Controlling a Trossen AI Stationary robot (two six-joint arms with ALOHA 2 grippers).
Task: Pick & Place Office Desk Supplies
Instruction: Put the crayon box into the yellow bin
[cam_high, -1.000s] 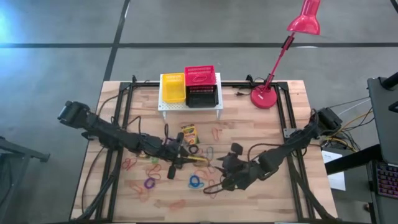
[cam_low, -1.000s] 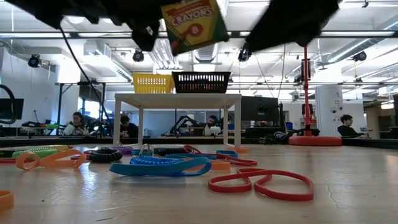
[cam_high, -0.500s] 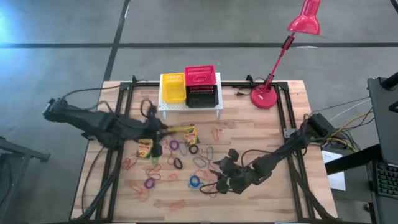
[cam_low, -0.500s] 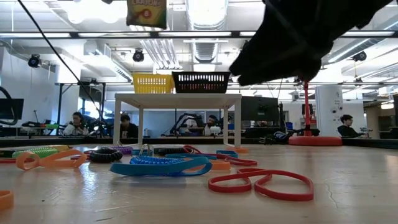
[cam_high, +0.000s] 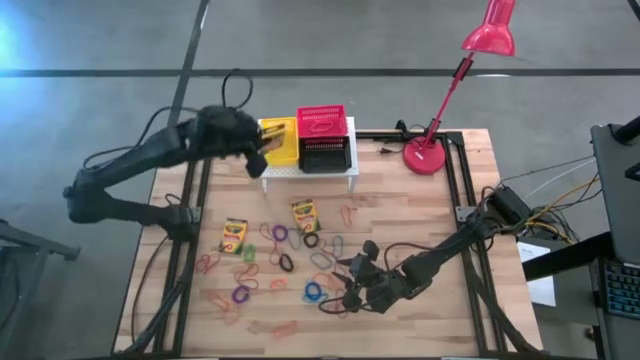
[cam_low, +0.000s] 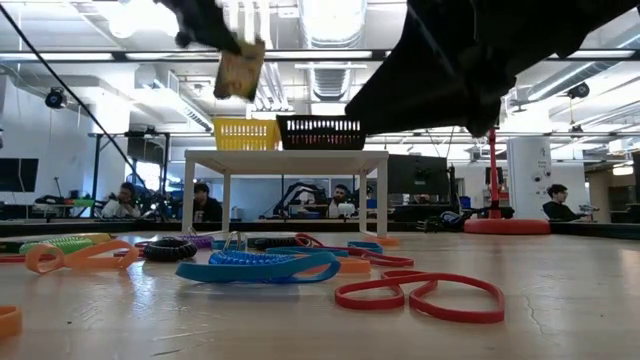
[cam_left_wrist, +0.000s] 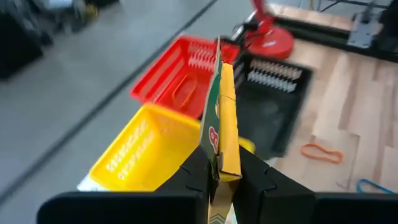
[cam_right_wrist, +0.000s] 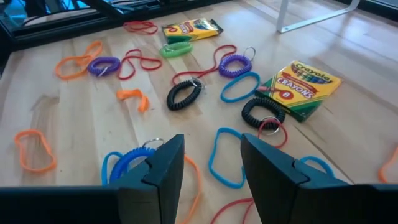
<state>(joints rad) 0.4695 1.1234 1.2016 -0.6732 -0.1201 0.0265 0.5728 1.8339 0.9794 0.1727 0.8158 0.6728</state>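
**One crayon box aloft, two on the table**

Left gripper (cam_left_wrist: 221, 177) clamps a crayon box (cam_left_wrist: 221, 118) on edge above the yellow basket (cam_left_wrist: 146, 155) on the white stand (cam_high: 305, 172). Right gripper (cam_right_wrist: 211, 165) hangs low over the scattered elastic loops (cam_right_wrist: 233, 65) — fingers parted, holding nothing.

Left claw (cam_left_wrist: 217, 177) clamped and raised; right claw (cam_right_wrist: 211, 163) open, low.
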